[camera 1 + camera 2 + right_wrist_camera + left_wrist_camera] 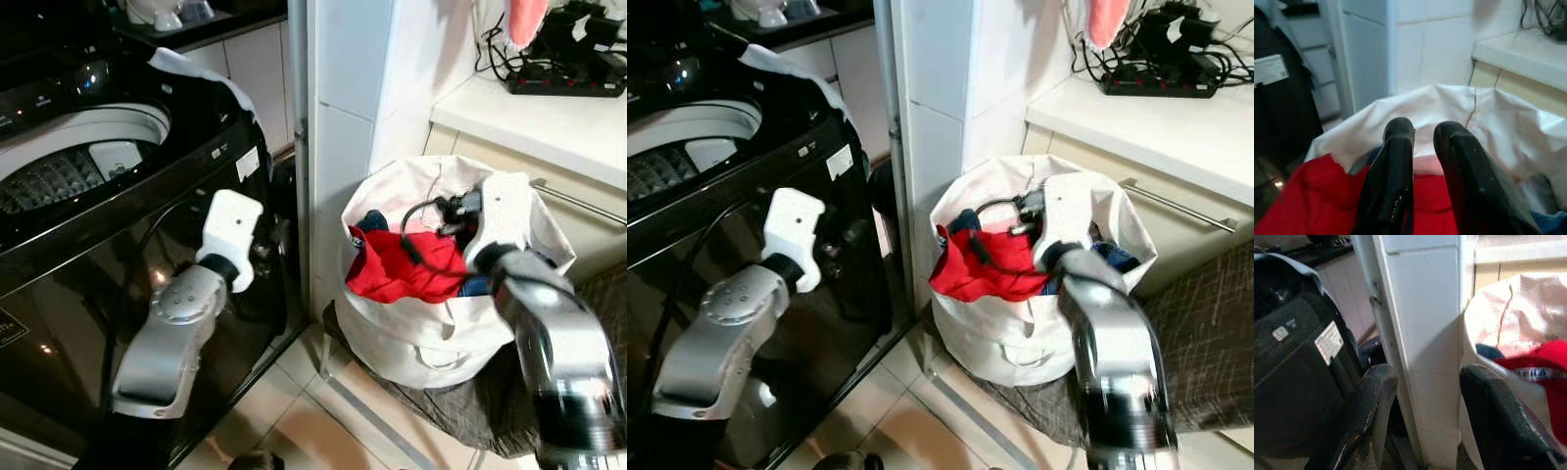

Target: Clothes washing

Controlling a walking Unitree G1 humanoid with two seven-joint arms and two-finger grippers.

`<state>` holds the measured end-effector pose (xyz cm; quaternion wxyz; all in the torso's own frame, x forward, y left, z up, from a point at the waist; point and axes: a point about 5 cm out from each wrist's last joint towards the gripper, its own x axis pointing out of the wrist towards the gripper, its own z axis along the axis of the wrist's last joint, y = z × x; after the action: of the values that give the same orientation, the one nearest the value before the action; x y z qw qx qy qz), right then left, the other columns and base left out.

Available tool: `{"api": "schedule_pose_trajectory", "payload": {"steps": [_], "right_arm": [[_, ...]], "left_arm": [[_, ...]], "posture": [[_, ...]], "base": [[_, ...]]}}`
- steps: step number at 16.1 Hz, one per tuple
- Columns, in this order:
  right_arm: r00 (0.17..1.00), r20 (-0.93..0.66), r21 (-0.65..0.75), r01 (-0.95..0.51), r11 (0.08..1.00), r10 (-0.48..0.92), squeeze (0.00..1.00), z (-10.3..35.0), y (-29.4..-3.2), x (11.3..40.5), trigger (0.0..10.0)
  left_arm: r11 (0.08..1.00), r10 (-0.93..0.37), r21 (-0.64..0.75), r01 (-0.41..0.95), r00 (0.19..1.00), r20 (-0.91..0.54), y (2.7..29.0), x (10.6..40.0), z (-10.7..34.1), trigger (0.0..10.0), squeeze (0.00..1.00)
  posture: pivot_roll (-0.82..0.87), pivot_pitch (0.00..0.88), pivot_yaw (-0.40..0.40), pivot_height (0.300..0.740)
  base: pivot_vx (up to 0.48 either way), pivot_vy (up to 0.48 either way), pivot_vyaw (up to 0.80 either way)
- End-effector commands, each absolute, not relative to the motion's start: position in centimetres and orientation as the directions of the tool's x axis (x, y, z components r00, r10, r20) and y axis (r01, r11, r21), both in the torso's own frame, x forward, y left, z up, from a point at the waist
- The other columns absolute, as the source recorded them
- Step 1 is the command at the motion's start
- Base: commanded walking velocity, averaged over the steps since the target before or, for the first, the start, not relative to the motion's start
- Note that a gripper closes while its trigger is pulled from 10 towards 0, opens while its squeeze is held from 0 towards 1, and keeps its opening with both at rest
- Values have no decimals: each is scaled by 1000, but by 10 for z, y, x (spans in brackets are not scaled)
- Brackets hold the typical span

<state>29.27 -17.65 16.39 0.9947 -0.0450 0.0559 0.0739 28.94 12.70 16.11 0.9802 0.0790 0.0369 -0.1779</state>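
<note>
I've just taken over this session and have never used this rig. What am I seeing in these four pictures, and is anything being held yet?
The two wide pictures come from the robot's head, looking down. On its left is a black top-loading washing machine with its lid open. On its right a white laundry bag holds a red garment and something blue.

The other two pictures come from cameras on the wrists, looking along each gripper's black fingers. The left gripper is open, hanging between the machine and the white tiled pillar, holding nothing. The right gripper is over the bag above the red garment, fingers nearly together, nothing visibly gripped.
</note>
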Motion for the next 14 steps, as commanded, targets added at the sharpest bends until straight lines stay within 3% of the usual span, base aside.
{"api": "schedule_pose_trajectory", "payload": {"steps": [1,6,11,14], "right_arm": [[983,-118,-66,-152,986,144,0,161,-169,281,10000],[982,-177,-1,-64,998,63,0,150,-168,257,10000],[985,-170,-2,-33,999,32,0,155,-175,252,10000],[986,-160,1,-56,998,56,0,163,-172,250,10000]], "left_arm": [[946,-300,108,306,951,-72,129,294,166,10000,0],[938,-321,119,327,945,-63,129,293,166,10000,0],[936,-330,109,334,943,-50,127,297,168,10000,0],[937,-332,110,331,943,-12,126,298,172,10000,0]], "posture": [[20,0,39,740],[12,0,43,740],[-3,0,55,740],[-15,0,61,740]], "base": [[0,0,0],[155,0,0],[267,0,-736],[90,0,0]]}}
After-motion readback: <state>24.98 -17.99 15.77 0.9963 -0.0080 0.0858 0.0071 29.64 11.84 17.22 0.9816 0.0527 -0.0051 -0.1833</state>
